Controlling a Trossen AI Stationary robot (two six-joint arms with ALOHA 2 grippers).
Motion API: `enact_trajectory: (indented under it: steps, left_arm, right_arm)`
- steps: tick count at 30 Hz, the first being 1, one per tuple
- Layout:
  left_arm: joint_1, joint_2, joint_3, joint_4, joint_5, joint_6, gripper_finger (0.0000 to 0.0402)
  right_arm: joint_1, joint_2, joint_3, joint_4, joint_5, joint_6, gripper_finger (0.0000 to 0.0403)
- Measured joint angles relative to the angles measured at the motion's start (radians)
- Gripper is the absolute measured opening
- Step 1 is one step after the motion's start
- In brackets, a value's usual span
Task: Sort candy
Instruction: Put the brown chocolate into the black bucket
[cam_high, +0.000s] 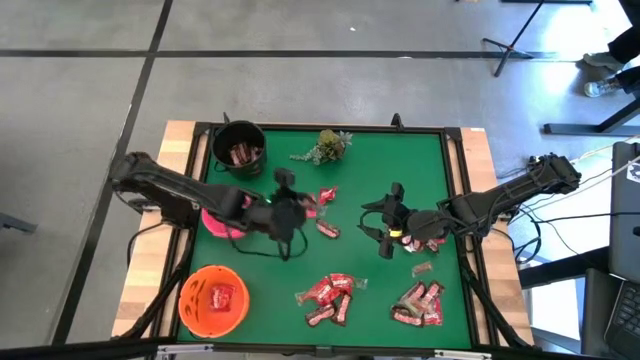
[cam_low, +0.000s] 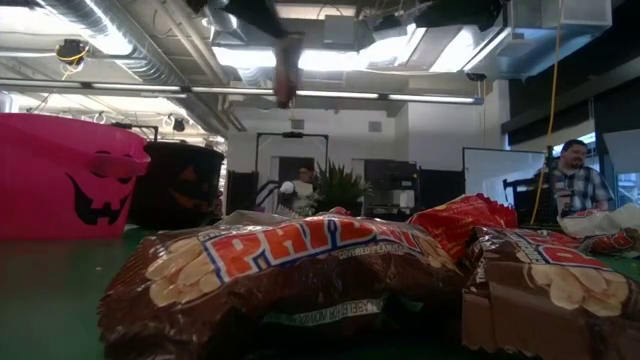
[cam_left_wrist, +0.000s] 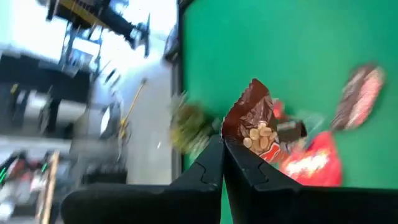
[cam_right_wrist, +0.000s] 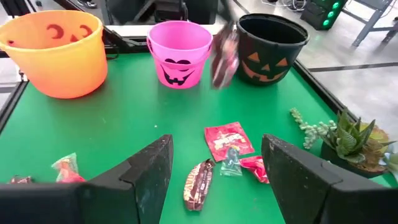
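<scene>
Candy bar (cam_left_wrist: 258, 121): pinched in my left gripper (cam_left_wrist: 222, 144), lifted near surface middle. My right gripper (cam_right_wrist: 214, 163): spread, empty, nearby.

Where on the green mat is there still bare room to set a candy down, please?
Bare mat lies between the green sprig and the right arm, and another patch sits between the orange bucket and the front candy piles. The middle is crowded: scattered candy lies between the left gripper and right gripper.
</scene>
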Motion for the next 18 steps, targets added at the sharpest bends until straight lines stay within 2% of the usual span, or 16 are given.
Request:
enact_trajectory:
  steps: [6, 13, 15, 18]
  left_arm:
    - [0.068, -0.145, 0.0, -0.162, -0.028, -0.107, 0.0]
    - [0.224, -0.286, 0.0, -0.23, -0.015, -0.109, 0.0]
    - [0.274, -0.312, 0.0, -0.229, 0.035, -0.109, 0.0]
    - [0.327, -0.324, 0.0, -0.222, 0.204, -0.125, 0.0]
  right_arm:
    - [-0.002, 0.0, 0.0, -0.01, 0.01, -0.019, 0.0243]
    - [-0.002, 0.0, 0.0, -0.016, 0.011, -0.015, 0.0243]
    - [-0.001, 0.0, 0.0, -0.018, 0.011, -0.011, 0.0243]
    - [-0.001, 0.0, 0.0, -0.018, 0.011, -0.01, 0.0243]
